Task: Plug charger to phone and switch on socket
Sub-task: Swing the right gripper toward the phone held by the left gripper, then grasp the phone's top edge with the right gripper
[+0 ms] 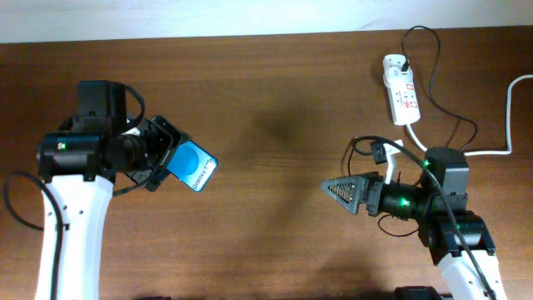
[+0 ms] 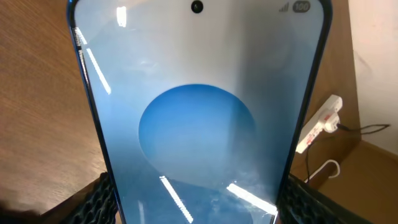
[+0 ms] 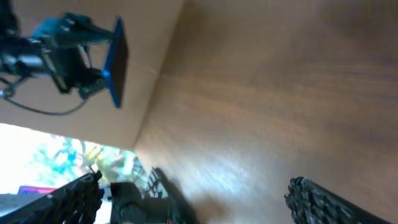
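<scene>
While my left gripper (image 1: 171,158) grips the slim blue-screened phone (image 1: 193,167) above the brown wooden table (image 1: 275,242), its free short end points right, at my wide-open right gripper (image 1: 337,190), well apart. The thin black charger cable (image 1: 434,79) loops by the white socket strip (image 1: 401,87), far right.

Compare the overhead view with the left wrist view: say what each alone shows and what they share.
Only the overhead shows the right pincer, open over the table. Only the left wrist shows the phone screen close up, with its camera hole at the top edge. Both show the phone gripped by the left pincer, the socket with a black plug in it, the white cord and the wooden table.
</scene>
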